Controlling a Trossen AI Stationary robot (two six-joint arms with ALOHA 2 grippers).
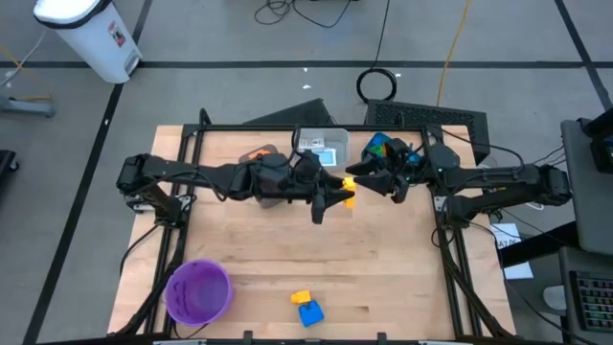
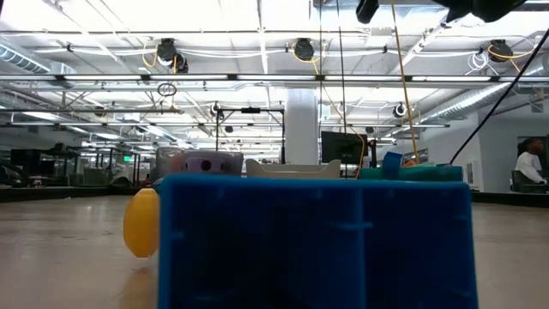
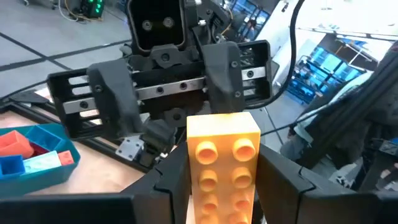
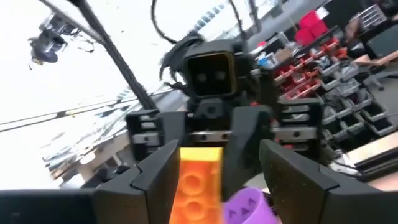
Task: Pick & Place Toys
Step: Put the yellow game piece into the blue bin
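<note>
A yellow-orange studded brick (image 3: 224,155) hangs in the air above the middle of the table's far half (image 1: 350,187), and my left gripper (image 3: 224,190) is shut on it. My right gripper (image 1: 370,182) faces it from the right and is open, one finger (image 3: 112,93) on each side of the brick's free end. Whether a finger touches the brick I cannot tell. A blue brick (image 1: 311,313) and a small yellow brick (image 1: 301,298) lie flat on the table near its front edge. My left gripper pinches the brick's two long sides (image 3: 194,183) between its two fingers. The fingers lie level and across the brick, coming from the table's left. The brick sticks out from between the fingers toward the table's front edge, studs toward my left wrist, lifted clear of the table.
A purple round bowl (image 1: 199,290) stands at the front left. A grey bin (image 1: 263,155), a white bin (image 1: 321,144) and a teal bin (image 1: 383,149) holding toys line the far edge. The black frame's rails (image 1: 445,240) run along the table's sides.
</note>
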